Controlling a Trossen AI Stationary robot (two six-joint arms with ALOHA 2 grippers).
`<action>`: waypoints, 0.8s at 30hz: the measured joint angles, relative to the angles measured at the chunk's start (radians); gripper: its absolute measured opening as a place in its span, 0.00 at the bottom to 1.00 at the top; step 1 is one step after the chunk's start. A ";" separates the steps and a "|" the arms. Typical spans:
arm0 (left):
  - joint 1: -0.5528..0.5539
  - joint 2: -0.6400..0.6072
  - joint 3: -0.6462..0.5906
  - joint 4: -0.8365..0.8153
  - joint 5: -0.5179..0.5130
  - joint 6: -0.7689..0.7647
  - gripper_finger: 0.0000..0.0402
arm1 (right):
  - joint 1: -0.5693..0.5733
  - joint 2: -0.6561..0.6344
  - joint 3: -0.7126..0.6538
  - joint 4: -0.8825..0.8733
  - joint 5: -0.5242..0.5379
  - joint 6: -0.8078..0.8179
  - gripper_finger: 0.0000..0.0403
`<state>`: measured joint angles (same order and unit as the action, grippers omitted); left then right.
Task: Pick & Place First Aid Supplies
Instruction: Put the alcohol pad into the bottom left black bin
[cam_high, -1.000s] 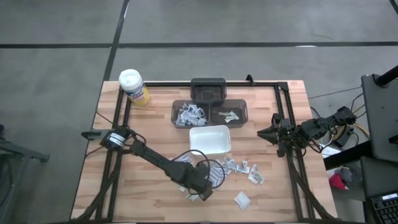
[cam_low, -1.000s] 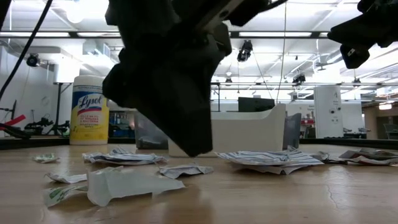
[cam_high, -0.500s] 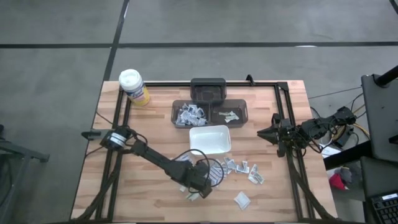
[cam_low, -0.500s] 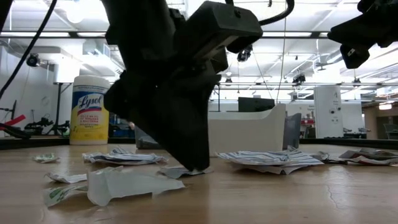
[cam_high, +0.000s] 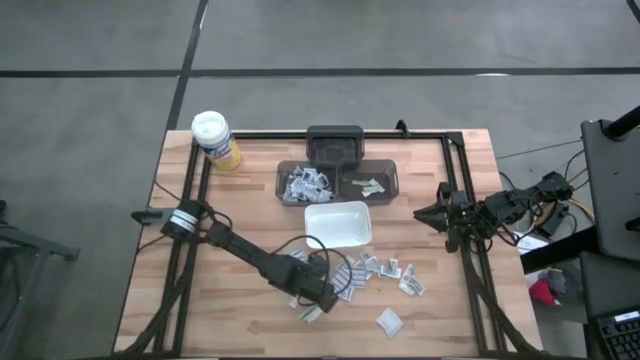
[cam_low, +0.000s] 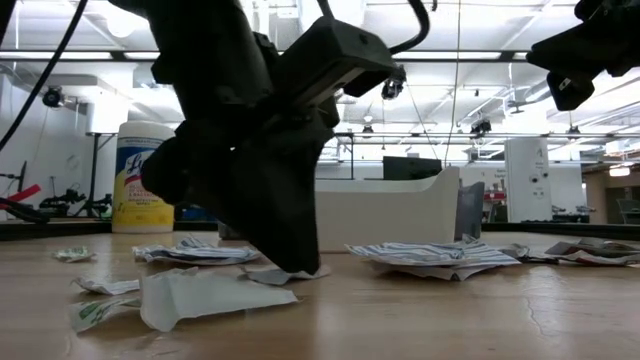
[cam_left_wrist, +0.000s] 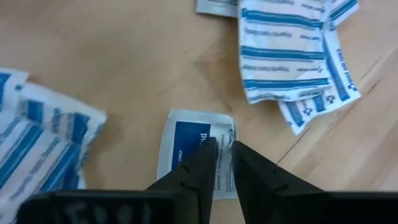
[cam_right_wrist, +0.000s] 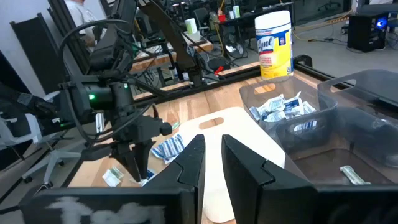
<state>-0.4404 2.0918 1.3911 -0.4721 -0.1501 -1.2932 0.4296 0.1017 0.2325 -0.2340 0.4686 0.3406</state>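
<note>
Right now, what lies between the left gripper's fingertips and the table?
In the left wrist view, one small blue-print packet lies flat on the table under the left gripper; its nearly closed fingertips reach down onto it.

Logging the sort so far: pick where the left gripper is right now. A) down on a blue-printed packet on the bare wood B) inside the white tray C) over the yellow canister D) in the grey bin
A: the left gripper straddles the blue-printed packet lying on the table.
</note>
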 joint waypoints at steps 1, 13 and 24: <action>0.000 0.000 -0.003 -0.005 0.003 -0.006 0.17 | 0.000 0.000 0.000 0.000 0.000 0.000 0.13; -0.001 0.003 -0.003 -0.008 -0.001 0.011 0.02 | 0.000 0.000 0.000 0.000 0.000 0.000 0.13; 0.000 -0.090 -0.010 -0.057 -0.081 0.033 0.08 | 0.000 0.000 0.000 0.001 0.000 0.027 0.13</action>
<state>-0.4408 2.0021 1.3807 -0.5292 -0.2312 -1.2606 0.4296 0.1017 0.2325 -0.2333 0.4688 0.3672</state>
